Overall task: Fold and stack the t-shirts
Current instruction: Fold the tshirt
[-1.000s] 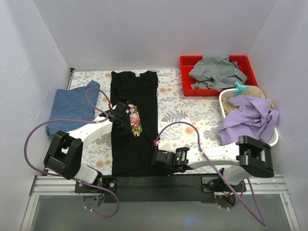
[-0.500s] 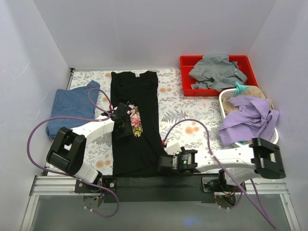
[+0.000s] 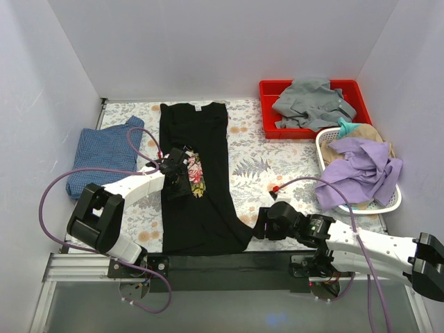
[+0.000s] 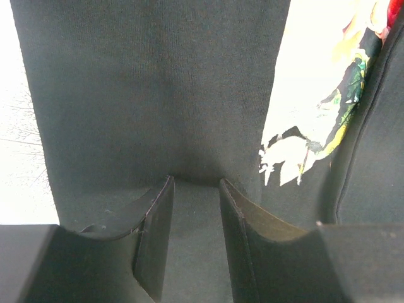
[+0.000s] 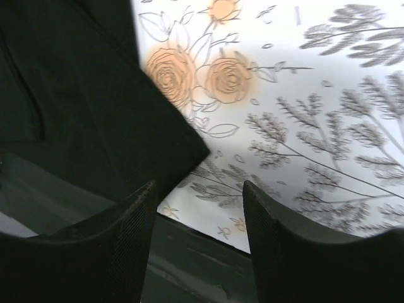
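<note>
A long black t-shirt [image 3: 198, 208] with a rose print [image 3: 195, 173] lies lengthwise on the floral table, its sides folded in. My left gripper [image 3: 176, 182] rests on its middle beside the print; in the left wrist view black cloth [image 4: 158, 95] fills the narrow gap of the left gripper [image 4: 196, 183], which is partly open. My right gripper [image 3: 263, 225] hovers open just right of the shirt's lower right corner [image 3: 244, 237]. In the right wrist view that corner [image 5: 158, 139] lies ahead of the left finger, and nothing sits inside the right gripper [image 5: 199, 189]. A folded blue t-shirt [image 3: 103, 156] lies at the far left.
A red bin [image 3: 267, 87] with grey clothes stands at the back right. Beside it a white basket [image 3: 322, 142] holds purple and tan garments. The black front rail [image 3: 222, 262] runs along the near table edge, close under the right gripper.
My right gripper has opened, let go of the black shirt's lower right corner and drawn back to the right. The left gripper has stayed on the shirt's middle.
</note>
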Robot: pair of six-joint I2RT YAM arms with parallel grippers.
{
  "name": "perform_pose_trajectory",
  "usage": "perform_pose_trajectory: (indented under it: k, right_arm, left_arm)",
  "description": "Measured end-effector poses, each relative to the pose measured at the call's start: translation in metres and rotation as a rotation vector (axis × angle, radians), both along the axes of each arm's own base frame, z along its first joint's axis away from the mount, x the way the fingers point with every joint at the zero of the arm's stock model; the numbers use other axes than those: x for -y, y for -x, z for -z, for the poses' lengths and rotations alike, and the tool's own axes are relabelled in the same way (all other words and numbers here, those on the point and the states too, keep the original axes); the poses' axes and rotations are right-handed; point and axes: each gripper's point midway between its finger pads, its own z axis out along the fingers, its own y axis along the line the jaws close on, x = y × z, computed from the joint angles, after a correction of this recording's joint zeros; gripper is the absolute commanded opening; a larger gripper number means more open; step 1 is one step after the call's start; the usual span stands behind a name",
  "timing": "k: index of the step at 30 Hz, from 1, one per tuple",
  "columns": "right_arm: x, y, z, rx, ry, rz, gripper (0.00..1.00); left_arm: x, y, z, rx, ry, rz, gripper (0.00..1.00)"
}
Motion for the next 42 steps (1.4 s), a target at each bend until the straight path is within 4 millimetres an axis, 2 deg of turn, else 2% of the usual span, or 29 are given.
perform_pose_trajectory:
  k: [5, 9, 11, 12, 13, 15, 19, 22, 27, 33, 37, 42]
  right_arm:
    - [-0.02, 0.005, 0.006, -0.049, -0.035, -0.049, 0.6]
    - [-0.027, 0.005, 0.007, -0.057, -0.051, -0.06, 0.56]
    - [-0.029, 0.004, 0.007, -0.056, -0.058, -0.059, 0.5]
    - [-0.03, 0.004, 0.007, -0.058, -0.059, -0.06, 0.45]
    - [-0.03, 0.004, 0.008, -0.059, -0.059, -0.059, 0.37]
    - [-0.031, 0.004, 0.01, -0.064, -0.055, -0.06, 0.31]
    - [-0.029, 0.005, 0.013, -0.067, -0.046, -0.06, 0.13]
    - [-0.029, 0.004, 0.011, -0.051, -0.044, -0.075, 0.05]
    - [-0.031, -0.002, -0.003, 0.05, -0.031, -0.159, 0.04]
    - [-0.046, -0.007, -0.04, 0.182, -0.083, -0.276, 0.04]
    - [-0.058, 0.003, -0.046, 0.185, -0.101, -0.374, 0.04]
    - [-0.075, 0.031, -0.042, 0.141, -0.12, -0.542, 0.04]
  left_arm:
    - [0.0, 0.0, 0.0, 0.0, 0.001, 0.001, 0.34]
    - [0.0, 0.0, 0.0, 0.0, 0.001, 0.0, 0.34]
    - [0.0, 0.0, 0.0, 0.0, 0.001, 0.001, 0.34]
    - [0.0, 0.0, 0.0, 0.0, 0.001, 0.001, 0.34]
    - [0.0, 0.0, 0.0, 0.0, 0.001, 0.0, 0.34]
    - [0.0, 0.0, 0.0, 0.0, 0.001, 0.001, 0.34]
    - [0.0, 0.0, 0.0, 0.0, 0.001, 0.0, 0.34]
    - [0.0, 0.0, 0.0, 0.0, 0.001, 0.0, 0.34]
    - [0.0, 0.0, 0.0, 0.0, 0.001, 0.0, 0.34]
    - [0.0, 0.0, 0.0, 0.0, 0.002, 0.0, 0.34]
    - [0.0, 0.0, 0.0, 0.0, 0.002, 0.0, 0.34]
    - [0.0, 0.0, 0.0, 0.001, 0.002, 0.0, 0.34]
